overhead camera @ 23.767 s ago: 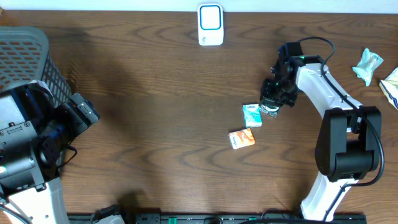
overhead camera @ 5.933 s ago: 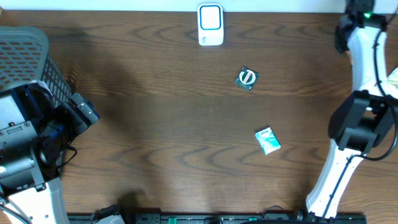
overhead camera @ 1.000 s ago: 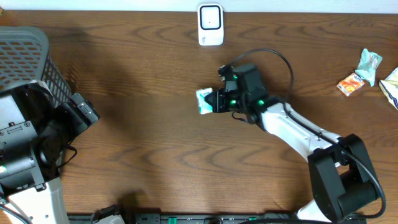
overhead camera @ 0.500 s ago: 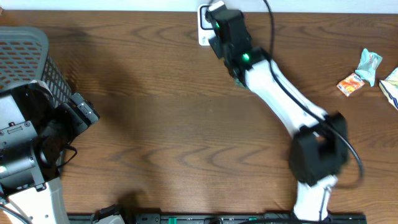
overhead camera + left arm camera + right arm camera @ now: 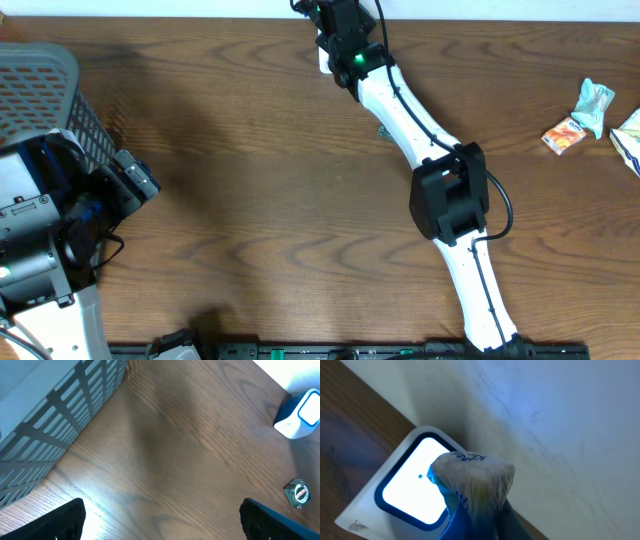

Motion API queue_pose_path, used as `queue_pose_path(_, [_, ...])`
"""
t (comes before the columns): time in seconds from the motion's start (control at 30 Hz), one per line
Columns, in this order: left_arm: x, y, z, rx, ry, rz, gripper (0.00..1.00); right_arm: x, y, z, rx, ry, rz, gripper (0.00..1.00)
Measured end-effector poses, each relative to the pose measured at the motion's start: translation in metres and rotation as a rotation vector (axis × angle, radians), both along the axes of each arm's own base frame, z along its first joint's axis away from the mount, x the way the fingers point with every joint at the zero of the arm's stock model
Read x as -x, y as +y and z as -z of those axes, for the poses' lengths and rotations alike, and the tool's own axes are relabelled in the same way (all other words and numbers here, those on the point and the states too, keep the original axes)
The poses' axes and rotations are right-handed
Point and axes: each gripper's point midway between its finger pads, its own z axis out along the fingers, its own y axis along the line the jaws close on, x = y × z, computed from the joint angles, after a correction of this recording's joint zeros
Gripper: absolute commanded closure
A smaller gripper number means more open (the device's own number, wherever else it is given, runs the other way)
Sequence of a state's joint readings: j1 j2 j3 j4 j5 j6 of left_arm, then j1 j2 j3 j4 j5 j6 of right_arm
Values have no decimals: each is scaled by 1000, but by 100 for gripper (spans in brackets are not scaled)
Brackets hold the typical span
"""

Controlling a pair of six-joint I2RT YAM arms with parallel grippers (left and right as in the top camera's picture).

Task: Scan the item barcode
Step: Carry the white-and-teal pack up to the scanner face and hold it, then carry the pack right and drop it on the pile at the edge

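1. Overhead view: the brown wooden table (image 5: pixel 250 200) fills the frame, with a white wall (image 5: pixel 560 420) along its far edge.
2. The right arm (image 5: pixel 410 120), white with black joints, runs from the bottom edge up to the top centre of the frame.
3. A grey mesh basket (image 5: pixel 40 85) sits in the upper left corner, and the left wrist view shows it in the upper left too.
4. The left gripper (image 5: pixel 162 510) hovers over bare wood, fingers spread wide at the lower corners of its own view, grasping nothing.
5. The right gripper (image 5: pixel 332 15) is at the top centre, clenched on the plastic packet (image 5: pixel 470 477).
6. The scanner (image 5: pixel 415 492), white with a blue ring round a lit window, stands against the wall. The left wrist view has it in the upper right. A faint grey mark on its lower left corner is too small to read.
7. The plastic packet is held up right in front of that lit window. It is crumpled white above and blue below, and the blue script on its top fold cannot be read.
8. A dark round-logo packet (image 5: pixel 296 494) lies flat near the scanner. Its white ring mark carries no legible words.
9. At the right edge lie an orange packet (image 5: pixel 563 135) and a crumpled teal wrapper (image 5: pixel 592 103). Their print is too small to read.
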State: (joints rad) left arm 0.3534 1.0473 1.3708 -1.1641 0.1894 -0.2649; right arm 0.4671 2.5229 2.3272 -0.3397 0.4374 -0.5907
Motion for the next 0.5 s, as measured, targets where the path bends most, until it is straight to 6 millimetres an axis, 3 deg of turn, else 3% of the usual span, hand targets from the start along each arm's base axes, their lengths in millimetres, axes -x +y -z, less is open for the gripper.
queue_pose_path(0.4, [0,0,0,0,0,0,2,5,6,14,-22,73,-71,99])
queue_pose_path(0.5, [0,0,0,0,0,0,2,2,-5,16,-28,80,-53,99])
